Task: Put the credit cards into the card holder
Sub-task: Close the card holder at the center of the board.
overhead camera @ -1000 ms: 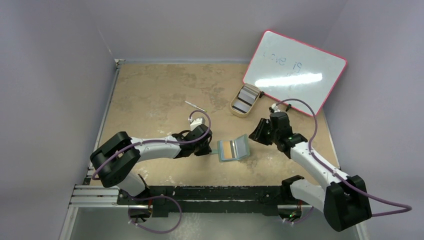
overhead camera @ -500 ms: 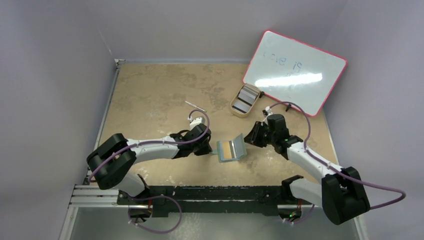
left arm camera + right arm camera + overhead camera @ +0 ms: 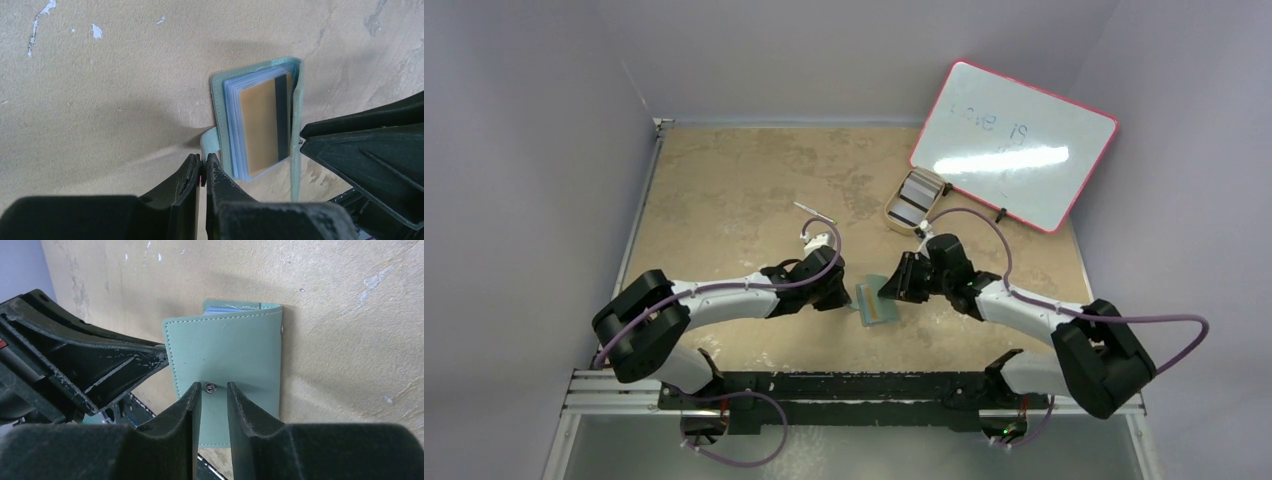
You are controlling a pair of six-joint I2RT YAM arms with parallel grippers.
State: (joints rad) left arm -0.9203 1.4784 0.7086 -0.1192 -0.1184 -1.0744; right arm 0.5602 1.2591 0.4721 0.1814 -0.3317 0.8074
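Note:
The grey-green card holder [image 3: 876, 301] lies between the two grippers, its cover folded partly over. In the left wrist view its blue-grey pockets [image 3: 235, 125] hold a tan card with a dark stripe [image 3: 262, 125]. My left gripper [image 3: 203, 167] is shut on the holder's small side tab [image 3: 210, 142]. My right gripper [image 3: 210, 390] is narrowly open and empty, its tips against the outside of the cover [image 3: 225, 347], one on each side of the snap button. The other credit cards [image 3: 914, 197] are stacked in the beige tray.
The beige oval tray [image 3: 892, 214] stands at the back right, beside the pink-edged whiteboard [image 3: 1014, 140] leaning there. A thin white stick [image 3: 814, 212] lies behind the left gripper. The table's front rail [image 3: 844, 385] runs under both arms.
My right gripper has moved left to the card holder and pushed its raised cover over towards the left. My left gripper has stayed shut on the tab.

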